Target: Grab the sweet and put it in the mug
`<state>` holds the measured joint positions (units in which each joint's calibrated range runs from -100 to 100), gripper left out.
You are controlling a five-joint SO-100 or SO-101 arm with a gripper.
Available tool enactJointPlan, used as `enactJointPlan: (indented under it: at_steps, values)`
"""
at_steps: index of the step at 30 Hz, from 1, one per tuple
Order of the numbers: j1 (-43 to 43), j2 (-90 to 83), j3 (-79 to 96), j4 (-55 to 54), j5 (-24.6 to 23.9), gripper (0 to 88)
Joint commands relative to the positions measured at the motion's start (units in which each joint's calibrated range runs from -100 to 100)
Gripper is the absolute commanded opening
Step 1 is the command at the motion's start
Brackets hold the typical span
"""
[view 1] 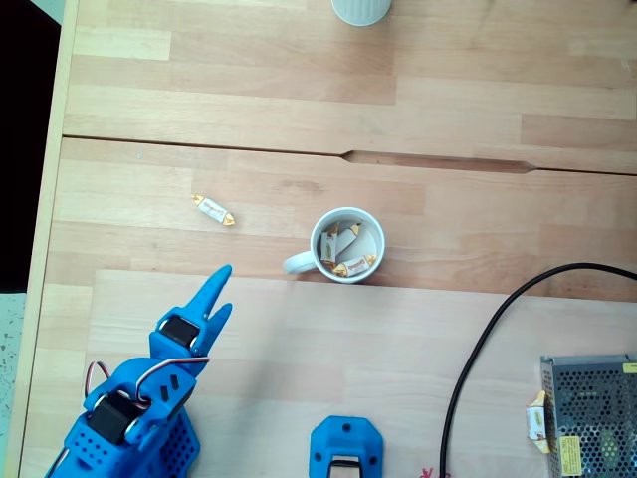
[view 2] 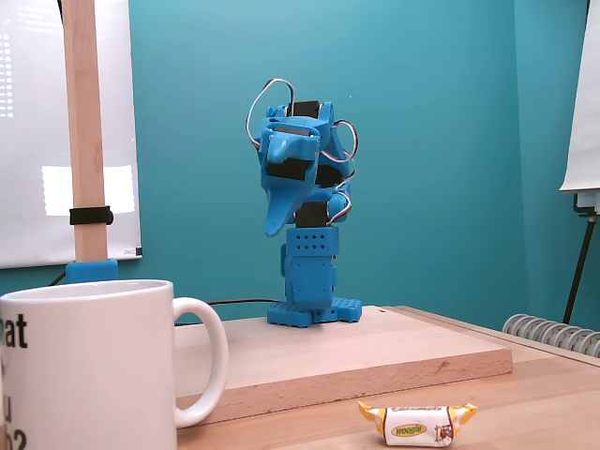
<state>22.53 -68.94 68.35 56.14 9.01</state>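
Observation:
In a fixed view from above, one wrapped sweet (view 1: 214, 210) lies on the wooden table, left of the white mug (view 1: 297, 263). Several more sweets lie inside the mug. My blue gripper (view 1: 224, 286) hangs below the loose sweet and left of the mug, open and with nothing in it. In a fixed view from table level, the mug (view 2: 84, 366) stands close at the left. The sweet (view 2: 418, 424) lies in front at the right. The gripper (view 2: 275, 220) points down, raised high above the table.
A ribbed white cup (view 1: 360, 10) stands at the far edge. A black cable (view 1: 478, 349) runs to a metal mesh box (view 1: 587, 413), which has a sweet (view 1: 538, 418) at its side. A blue block (view 1: 345, 448) sits at the near edge. A wooden post (view 2: 84, 131) stands behind the mug.

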Motion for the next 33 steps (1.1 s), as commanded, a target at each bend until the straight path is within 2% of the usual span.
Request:
enactJointPlan:
  at_steps: [1,6,14,22,33]
  values:
    - [0.6,-0.3,-1.9,0.1,0.0,14.6]
    - [0.2,-0.3,-1.9,0.1,0.0,1.9]
    - [0.1,-0.3,-1.9,0.1,0.0,8.7]
    - [0.0,0.8,-2.5,-0.9,0.9,9.4]
    - [0.0,25.6,-17.6,-7.5,2.6,9.3]
